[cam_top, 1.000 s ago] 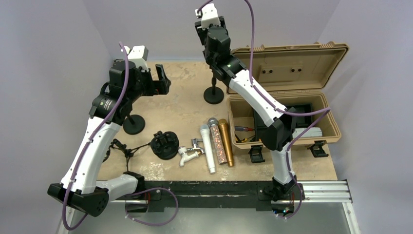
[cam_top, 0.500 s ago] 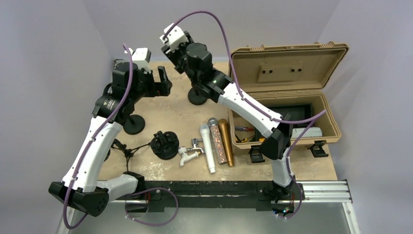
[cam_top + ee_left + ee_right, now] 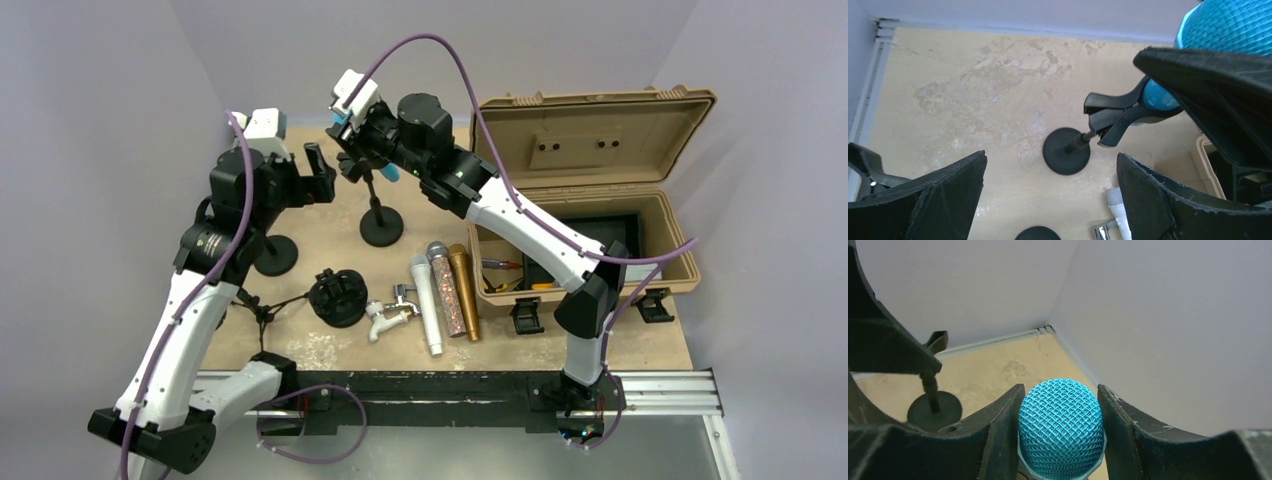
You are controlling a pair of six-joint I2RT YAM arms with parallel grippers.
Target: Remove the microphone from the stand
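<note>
The blue microphone (image 3: 1060,427) has a mesh head, and my right gripper (image 3: 1060,388) is shut on that head. From the left wrist view its body (image 3: 1158,97) still sits in the black clip (image 3: 1110,114) of the stand (image 3: 1066,150), whose pole leans. From above, the right gripper (image 3: 362,158) hangs over the stand's round base (image 3: 382,228), with a bit of the microphone (image 3: 391,172) showing. My left gripper (image 3: 320,172) is open just left of the clip, its fingers (image 3: 943,195) spread wide above the table.
An open tan case (image 3: 600,215) stands on the right. A white (image 3: 425,300), a glittery (image 3: 447,292) and a gold microphone (image 3: 463,290) lie at the centre front. A second stand (image 3: 275,255) (image 3: 933,407), a black round part (image 3: 338,297) and a white tap (image 3: 385,315) sit to the left.
My right arm swung left and forward with the microphone. The stand came along, from beside the case to the middle of the table. The left gripper drew slightly left.
</note>
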